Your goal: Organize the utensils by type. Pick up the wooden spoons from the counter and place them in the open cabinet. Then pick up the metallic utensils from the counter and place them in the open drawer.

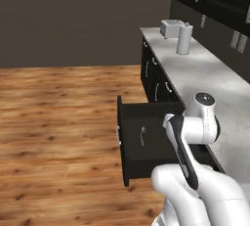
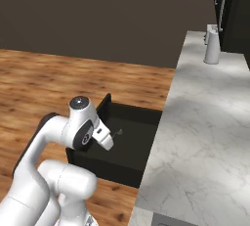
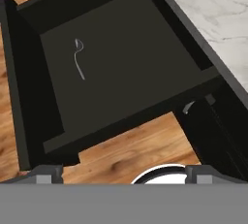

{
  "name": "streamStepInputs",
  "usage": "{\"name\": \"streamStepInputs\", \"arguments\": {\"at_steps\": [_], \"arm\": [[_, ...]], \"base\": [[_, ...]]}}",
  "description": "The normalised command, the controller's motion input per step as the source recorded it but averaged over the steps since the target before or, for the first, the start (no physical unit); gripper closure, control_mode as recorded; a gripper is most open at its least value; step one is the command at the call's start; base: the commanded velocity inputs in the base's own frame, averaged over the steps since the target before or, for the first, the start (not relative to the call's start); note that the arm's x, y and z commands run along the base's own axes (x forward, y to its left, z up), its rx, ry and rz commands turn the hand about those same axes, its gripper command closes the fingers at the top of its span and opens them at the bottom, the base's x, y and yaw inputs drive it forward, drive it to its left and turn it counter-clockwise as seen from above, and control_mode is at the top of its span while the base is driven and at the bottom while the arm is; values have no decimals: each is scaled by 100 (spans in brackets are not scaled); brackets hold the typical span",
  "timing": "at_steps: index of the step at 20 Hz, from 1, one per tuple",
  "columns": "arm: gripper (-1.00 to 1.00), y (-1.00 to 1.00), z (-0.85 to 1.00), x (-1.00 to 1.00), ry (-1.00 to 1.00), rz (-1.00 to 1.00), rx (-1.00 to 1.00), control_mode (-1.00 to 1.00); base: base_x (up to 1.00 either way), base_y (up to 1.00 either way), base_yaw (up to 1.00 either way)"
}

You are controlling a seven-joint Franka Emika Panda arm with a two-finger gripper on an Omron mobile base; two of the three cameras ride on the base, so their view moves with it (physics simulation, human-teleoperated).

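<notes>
A simulated kitchen with a plank wood floor (image 1: 58, 122) and a long white marble counter (image 2: 210, 122) over black cabinet fronts (image 1: 154, 80). The open drawer (image 3: 121, 63) stands pulled well out from under the counter, and on its dark flat floor lies the small silver spoon (image 3: 78, 58), alone, toward the drawer's front panel; it also shows as a pale sliver in the left base view (image 1: 142, 136). No fork and no wooden spoon can be made out on the stretch of counter visible here.

The gripper (image 3: 123, 175) hangs above the drawer's near side, looking down into it, its two dark tips spread as wide apart as they go and nothing between them. In the right base view the hand (image 2: 103, 137) sits over the drawer's near wall. Farther along the counter stand a white paper towel roll (image 1: 184, 39) and a toaster (image 1: 171, 28), well apart from the drawer.

Judged from this, the spoon is delivered and the fork's whereabouts are unclear. The risks: pulling the arm away low could clip the drawer wall or the counter's edge, since the hand sits close to both. And if any utensil remains on an unseen part of the counter, treating the job as finished would leave it unsorted.
</notes>
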Motion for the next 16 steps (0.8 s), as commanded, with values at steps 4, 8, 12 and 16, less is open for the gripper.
{"name": "streamStepInputs", "arguments": {"at_steps": [4,8,12,16], "arm": [[-100,0,0,-9,-1,0,0,100],[-100,0,0,0,0,0,0,100],[-100,0,0,0,0,0,0,100],[-100,0,0,0,0,0,0,100]], "base": [[-47,0,1],[-79,0,9],[-40,19,22],[-15,50,42]]}}
